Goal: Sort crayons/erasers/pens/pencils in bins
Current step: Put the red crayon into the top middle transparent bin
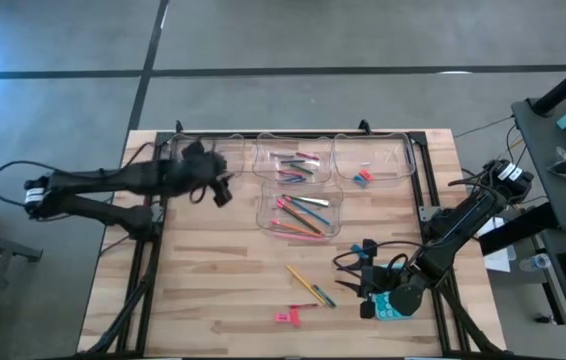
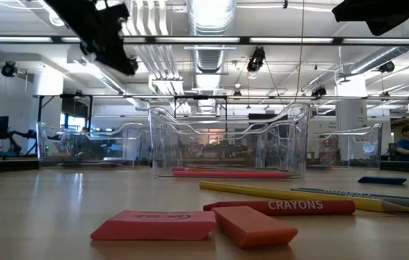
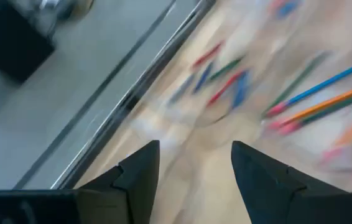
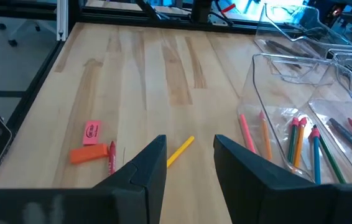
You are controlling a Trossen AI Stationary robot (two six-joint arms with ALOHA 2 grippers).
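Reaching next for the loose pencil [image 1: 302, 284] with our right tool [image 1: 355, 272].
We are holding it spread, empty, nearest; the pencil is lying diagonally just beside it, while our left tool [image 1: 221, 192], also spread, is hovering by the bins [image 1: 335, 166].

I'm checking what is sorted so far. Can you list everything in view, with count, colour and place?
Bins: four, clear; three in a row at the far edge, one in front of the middle one.
Pencils: several, mixed colours, in the front bin; one more, yellow, loose on the table.
Crayons: two, red and green, loose on the table; several more in the far middle bin.
Erasers: two, pink and orange, at the near edge; small red and blue pieces in the far right bin.
Calculator: one, teal, near right.
Left gripper: open, over the far left bin.
Right gripper: open, over the near right table.
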